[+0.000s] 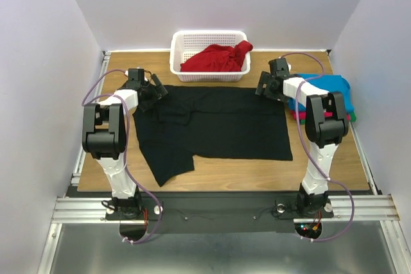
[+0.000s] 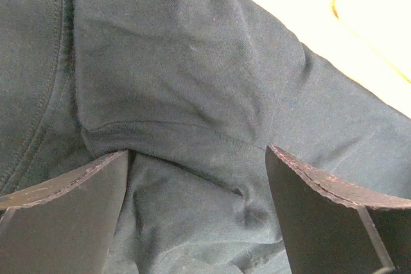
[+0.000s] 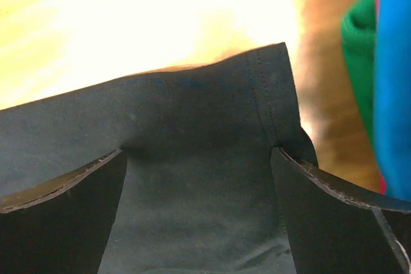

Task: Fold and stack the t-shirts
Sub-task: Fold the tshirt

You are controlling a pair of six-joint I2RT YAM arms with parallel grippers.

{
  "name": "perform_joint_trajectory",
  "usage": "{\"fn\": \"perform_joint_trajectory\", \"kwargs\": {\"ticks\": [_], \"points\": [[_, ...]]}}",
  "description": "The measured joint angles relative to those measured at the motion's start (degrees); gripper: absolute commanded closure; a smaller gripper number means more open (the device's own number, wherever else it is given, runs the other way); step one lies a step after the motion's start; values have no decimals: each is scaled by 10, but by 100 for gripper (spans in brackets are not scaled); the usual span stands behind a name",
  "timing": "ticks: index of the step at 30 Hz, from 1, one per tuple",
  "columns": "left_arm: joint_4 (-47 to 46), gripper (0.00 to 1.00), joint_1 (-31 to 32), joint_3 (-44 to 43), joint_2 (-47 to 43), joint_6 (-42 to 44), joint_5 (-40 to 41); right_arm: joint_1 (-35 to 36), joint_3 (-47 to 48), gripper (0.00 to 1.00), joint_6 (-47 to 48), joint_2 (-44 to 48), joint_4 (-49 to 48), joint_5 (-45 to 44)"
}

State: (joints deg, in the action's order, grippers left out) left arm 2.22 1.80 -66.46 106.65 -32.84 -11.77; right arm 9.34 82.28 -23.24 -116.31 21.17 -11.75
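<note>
The black t-shirt (image 1: 215, 123) lies spread flat on the wooden table, one sleeve pointing to the near left. My left gripper (image 1: 159, 92) is open and rests low on its far left part; the left wrist view shows wrinkled black cloth (image 2: 192, 94) between the wide-apart fingers (image 2: 64, 216). My right gripper (image 1: 260, 88) is open over the shirt's far right corner; its hemmed edge (image 3: 270, 88) lies between the fingers (image 3: 334, 222). The red t-shirt (image 1: 218, 59) lies crumpled in the basket. Folded turquoise-blue (image 1: 337, 88), pink-red and green shirts are stacked at the right.
The white lattice basket (image 1: 176, 56) stands at the back centre, just behind the black shirt. The folded stack's blue (image 3: 392, 81) and green (image 3: 356, 43) edges sit close to the right of my right gripper. White walls enclose the table (image 1: 321, 165) on three sides.
</note>
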Motion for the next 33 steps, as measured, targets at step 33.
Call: {"fn": "perform_joint_trajectory", "kwargs": {"ticks": [33], "points": [[155, 1, 255, 349, -539, -203, 168, -26, -250, 0, -21, 447, -5, 106]]}}
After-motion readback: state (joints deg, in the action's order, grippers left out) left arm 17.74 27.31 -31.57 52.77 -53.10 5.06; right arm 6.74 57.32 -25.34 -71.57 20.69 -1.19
